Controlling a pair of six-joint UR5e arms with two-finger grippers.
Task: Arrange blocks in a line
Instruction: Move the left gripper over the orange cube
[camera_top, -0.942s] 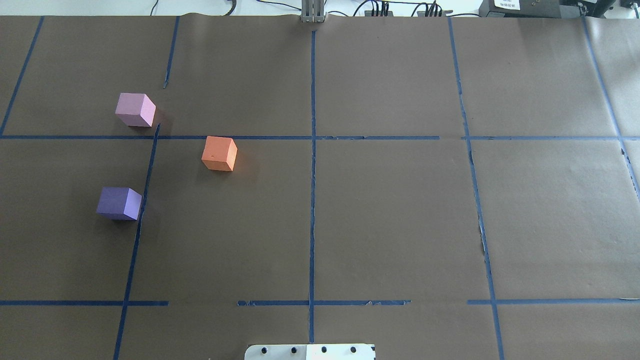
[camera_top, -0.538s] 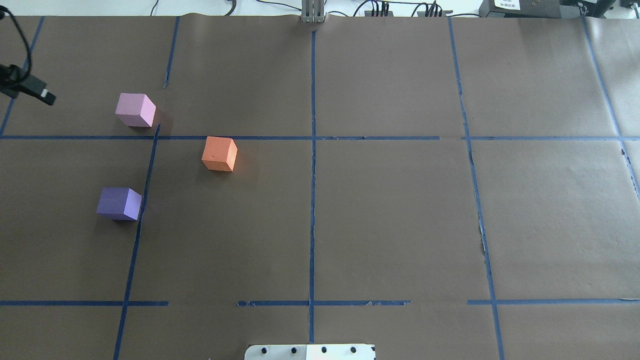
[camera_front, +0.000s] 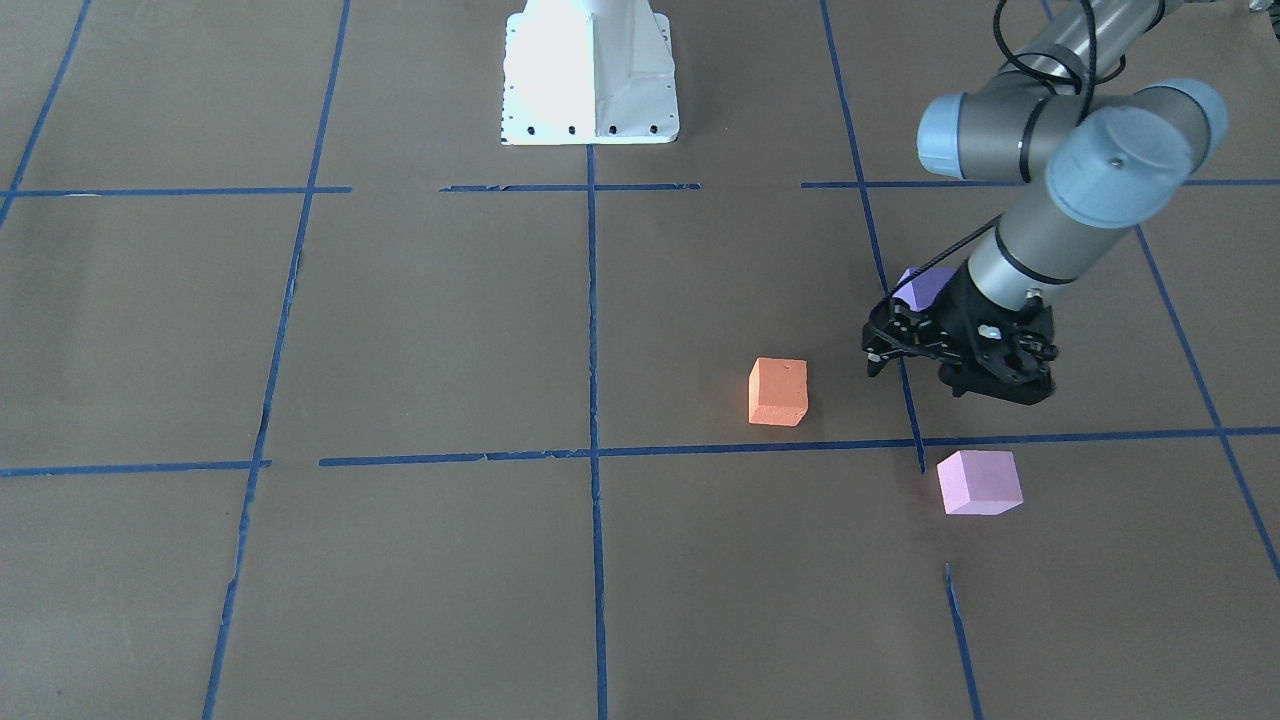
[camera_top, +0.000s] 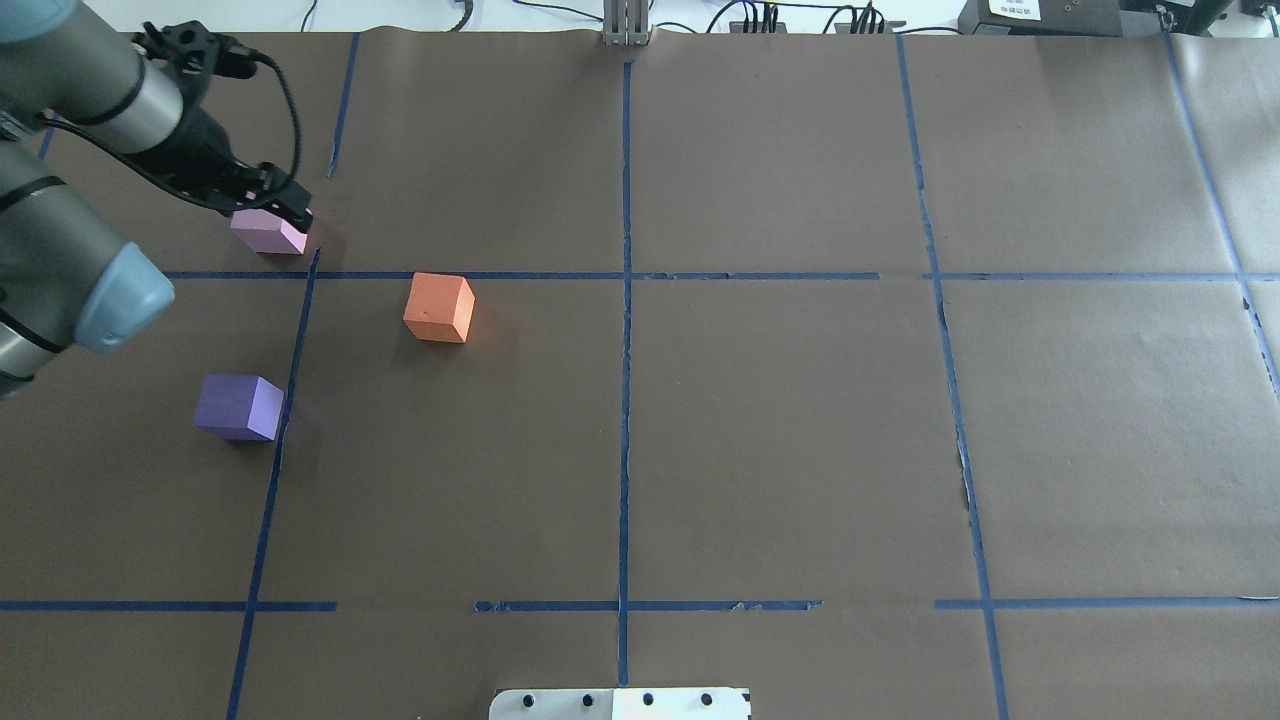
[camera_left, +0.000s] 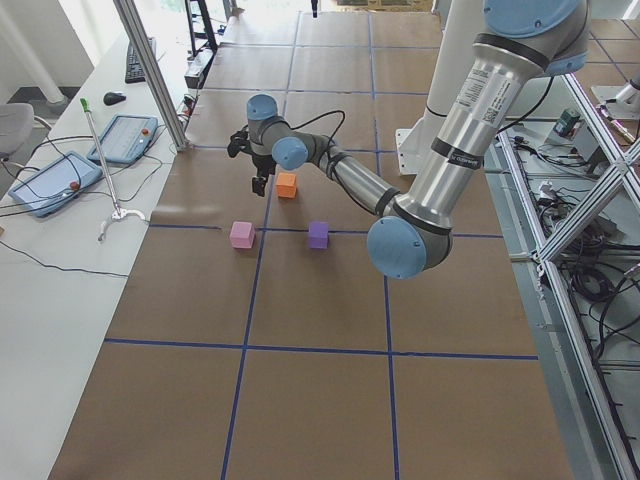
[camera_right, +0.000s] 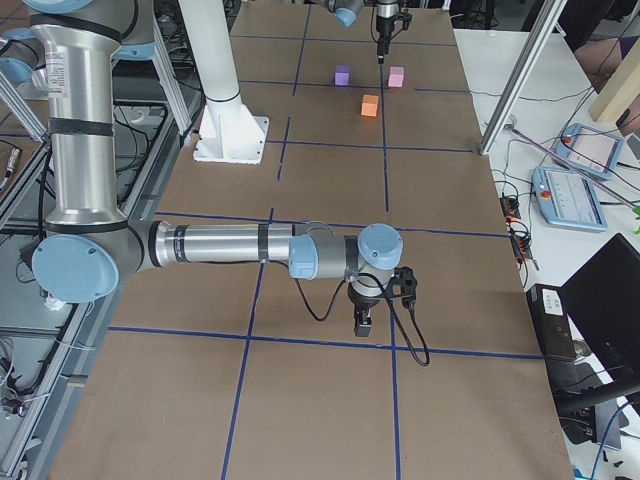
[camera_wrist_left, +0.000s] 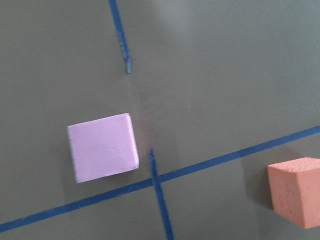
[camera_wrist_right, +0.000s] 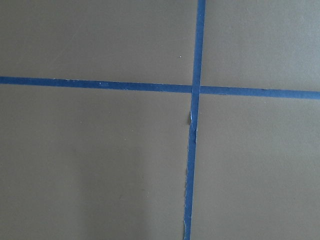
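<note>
**Three foam blocks on the robot's left half of the paper-covered table (camera_top: 780, 440), not yet in a line.** In the overhead view the pale pink block (camera_top: 266, 236) and the violet block (camera_top: 238, 407) sit well apart on a near 12-to-6 axis. The orange block (camera_top: 438, 308) lies off that axis, at about 4 o'clock from the pink one and 2 o'clock from the violet.

The left gripper (camera_top: 288, 208) hangs over the pink block's far edge, so the block lies at roughly 7 o'clock from the fingertips. The left wrist view agrees: pink is at 8 o'clock of frame centre and orange is at the 4 o'clock margin, cut off.

The left arm is much the nearer. The right gripper (camera_right: 362, 322) points down over a crossing of blue tape (camera_wrist_right: 194, 150), well apart from every block.

Both grippers are wide open. The left one is probably above the pink block rather than touching it. In the front-facing view it hides most of the violet block.
</note>
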